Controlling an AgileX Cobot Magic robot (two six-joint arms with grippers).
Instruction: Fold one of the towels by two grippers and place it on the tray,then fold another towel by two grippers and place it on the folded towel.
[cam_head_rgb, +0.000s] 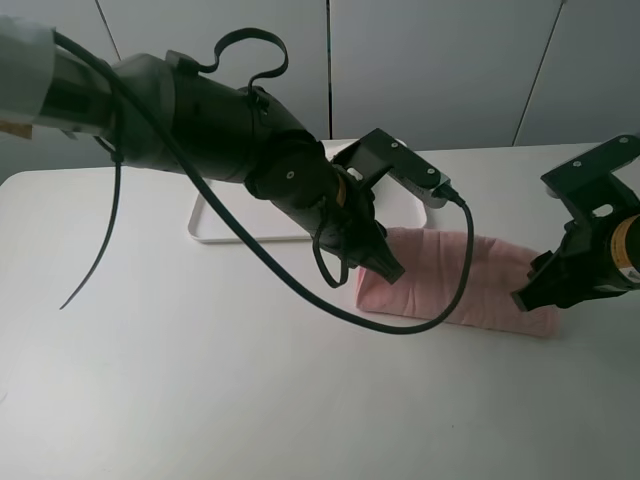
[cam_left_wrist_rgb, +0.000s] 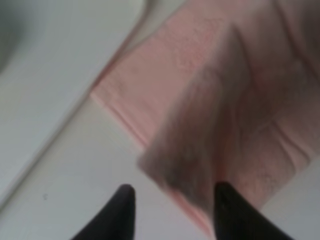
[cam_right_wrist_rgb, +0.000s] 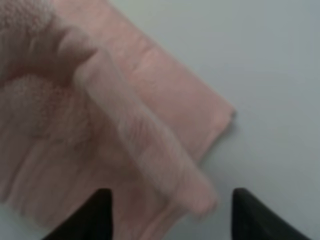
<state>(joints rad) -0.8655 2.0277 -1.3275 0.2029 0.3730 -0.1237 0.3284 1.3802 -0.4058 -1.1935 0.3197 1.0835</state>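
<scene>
Pink towel (cam_head_rgb: 480, 280) lies folded just beside the tray (cam_head_rgb: 215, 230), not yet on it. We see left gripper (cam_head_rgb: 385, 266) and right gripper (cam_head_rgb: 528, 295) spread-fingered, gripping nothing; cream towel hidden.

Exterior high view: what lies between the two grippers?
The pink towel, from left gripper to right gripper, shown in the exterior high view.

The left arm (cam_head_rgb: 200, 120) extends from the upper left of the exterior high view, wrist pitched down. The left gripper (cam_head_rgb: 383, 265) points down and right, its fingers (cam_left_wrist_rgb: 124, 207) apart. The right arm (cam_head_rgb: 600, 240) enters at the right edge. The right gripper (cam_head_rgb: 530, 290) angles down and left, fingers (cam_right_wrist_rgb: 100, 215) spread wide.
</scene>
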